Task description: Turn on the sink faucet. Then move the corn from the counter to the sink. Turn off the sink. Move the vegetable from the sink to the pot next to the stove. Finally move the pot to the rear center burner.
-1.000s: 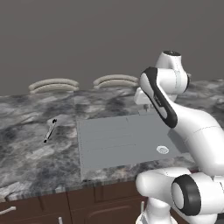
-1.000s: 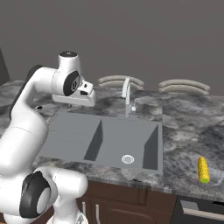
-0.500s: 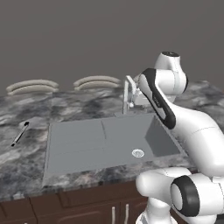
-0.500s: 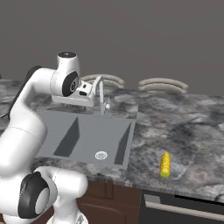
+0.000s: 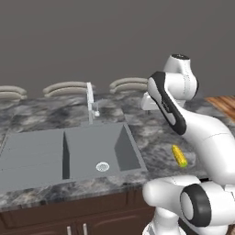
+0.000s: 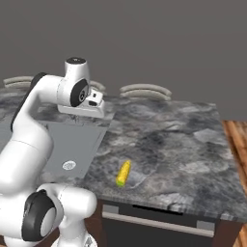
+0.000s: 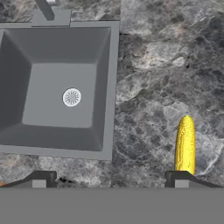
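Observation:
The corn point(image 7: 185, 144) lies on the marbled counter point(image 7: 148, 87) to the right of the sink point(image 7: 111, 87), its yellow cob also showing in the left base view point(image 5: 179, 156) and the right base view point(image 6: 123, 173). My gripper point(image 7: 109, 177) hangs high above the counter, open and holding nothing. One fingertip point(image 7: 177, 176) sits just below the corn in the hand view. The sink faucet point(image 5: 90, 102) stands upright behind the right basin, with the drain ring point(image 7: 71, 97) on the basin floor. No water stream shows.
Pale curved pieces point(image 5: 69, 88) line the back of the counter. A dark appliance front with a silver handle point(image 6: 154, 222) sits under the counter's near edge. The counter ends at the right beside a wooden floor point(image 6: 236, 140).
The base has driven to the right, so the sink and faucet have slid left in both base views. The corn has come into the left base view.

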Tool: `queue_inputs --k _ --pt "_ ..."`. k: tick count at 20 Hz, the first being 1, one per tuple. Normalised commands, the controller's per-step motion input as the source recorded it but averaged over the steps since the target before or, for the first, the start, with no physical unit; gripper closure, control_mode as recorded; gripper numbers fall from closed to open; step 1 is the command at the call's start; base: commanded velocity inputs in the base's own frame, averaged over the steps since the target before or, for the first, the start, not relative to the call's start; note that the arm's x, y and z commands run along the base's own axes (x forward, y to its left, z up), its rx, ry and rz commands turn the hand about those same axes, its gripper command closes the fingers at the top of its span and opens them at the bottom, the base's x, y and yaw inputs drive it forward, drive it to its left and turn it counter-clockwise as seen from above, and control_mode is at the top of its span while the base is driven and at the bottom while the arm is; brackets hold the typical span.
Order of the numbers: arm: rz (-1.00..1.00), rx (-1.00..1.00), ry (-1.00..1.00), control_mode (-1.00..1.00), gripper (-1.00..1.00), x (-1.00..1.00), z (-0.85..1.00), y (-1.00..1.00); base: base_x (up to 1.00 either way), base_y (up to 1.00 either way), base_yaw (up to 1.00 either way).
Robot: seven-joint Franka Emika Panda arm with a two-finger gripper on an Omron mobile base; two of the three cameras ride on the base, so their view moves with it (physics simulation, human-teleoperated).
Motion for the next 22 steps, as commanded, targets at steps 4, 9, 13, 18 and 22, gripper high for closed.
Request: queue_inputs --k 4,9,13,18,22 --pt "0.0 0.0 0.0 1.0 -1.0 0.0 0.0 0.0 0.16 -0.21 -0.07" --pt "0.0 0.0 0.0 1.0 -1.0 0.0 0.0 0.0 0.37 0.04 -0.15" --pt "0.0 0.0 0.0 1.0 -1.0 0.0 0.0 0.0 0.18 0.45 -0.13" --pt "0.0 0.0 0.0 1.0 -1.0 0.0 0.0 0.0 0.18 0.42 -0.02" --pt "0.02 0.01 -0.07 -1.0 -1.0 0.01 -0.06 0.04 0.05 0.02 0.0"
